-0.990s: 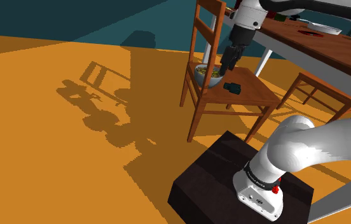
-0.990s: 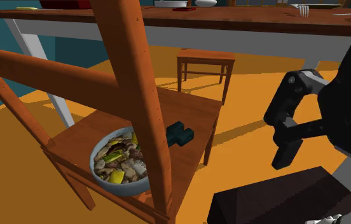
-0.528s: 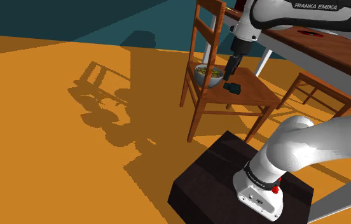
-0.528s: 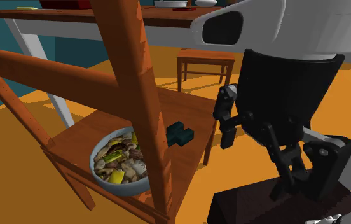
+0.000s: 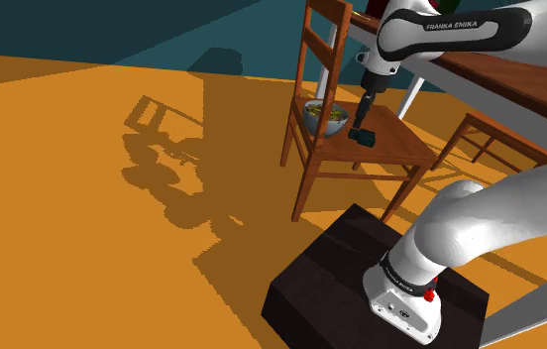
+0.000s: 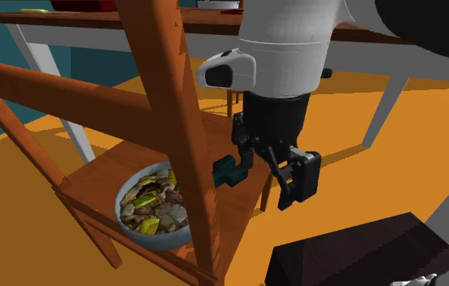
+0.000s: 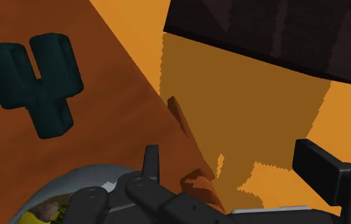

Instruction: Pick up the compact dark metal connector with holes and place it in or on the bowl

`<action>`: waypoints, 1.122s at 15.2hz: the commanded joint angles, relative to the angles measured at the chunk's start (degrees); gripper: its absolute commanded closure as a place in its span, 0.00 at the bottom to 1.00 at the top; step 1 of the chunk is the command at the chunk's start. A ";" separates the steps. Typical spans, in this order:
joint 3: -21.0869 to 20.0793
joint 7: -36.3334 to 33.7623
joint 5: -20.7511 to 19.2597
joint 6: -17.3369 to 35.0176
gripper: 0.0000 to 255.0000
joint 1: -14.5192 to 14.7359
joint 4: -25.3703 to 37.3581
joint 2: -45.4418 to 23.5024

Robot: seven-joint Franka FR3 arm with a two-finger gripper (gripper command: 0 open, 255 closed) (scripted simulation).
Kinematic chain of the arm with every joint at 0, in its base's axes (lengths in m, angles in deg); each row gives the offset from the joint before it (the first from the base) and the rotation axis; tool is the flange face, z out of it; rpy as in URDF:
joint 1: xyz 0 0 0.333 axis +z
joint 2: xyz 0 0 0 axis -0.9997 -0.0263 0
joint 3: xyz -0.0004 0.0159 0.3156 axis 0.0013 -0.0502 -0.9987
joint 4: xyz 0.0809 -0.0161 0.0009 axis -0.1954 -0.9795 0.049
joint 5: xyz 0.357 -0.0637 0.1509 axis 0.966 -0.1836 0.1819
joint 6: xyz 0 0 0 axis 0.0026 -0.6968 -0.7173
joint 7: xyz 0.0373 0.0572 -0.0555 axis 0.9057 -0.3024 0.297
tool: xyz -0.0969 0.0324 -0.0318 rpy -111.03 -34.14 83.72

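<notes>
The connector is a small dark teal block with tube-like lobes. It lies on the wooden chair seat beside a grey bowl full of food. In the shoulder view the connector rests just right of the bowl. My black gripper hangs open just above the seat, with one finger close to the connector and the other out past the seat's edge. Along the hand, the connector lies off to one side of the open gripper, not between its fingers.
The chair's tall slatted back rises close to the bowl. A long table with dishes stands behind the chair, and a second chair is tucked beside it. My dark stand sits on the orange floor.
The arm has swung over the chair, carrying the gripper down and toward the connector; in the second exterior view it moved from the right edge to beside the connector. The fingers stayed open.
</notes>
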 commanded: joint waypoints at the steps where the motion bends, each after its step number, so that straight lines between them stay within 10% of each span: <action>1: 2.60 3.74 -0.93 2.80 0.00 -0.03 0.70 -3.26; 17: 15.04 26.64 5.09 17.66 0.00 0.77 10.53 -28.07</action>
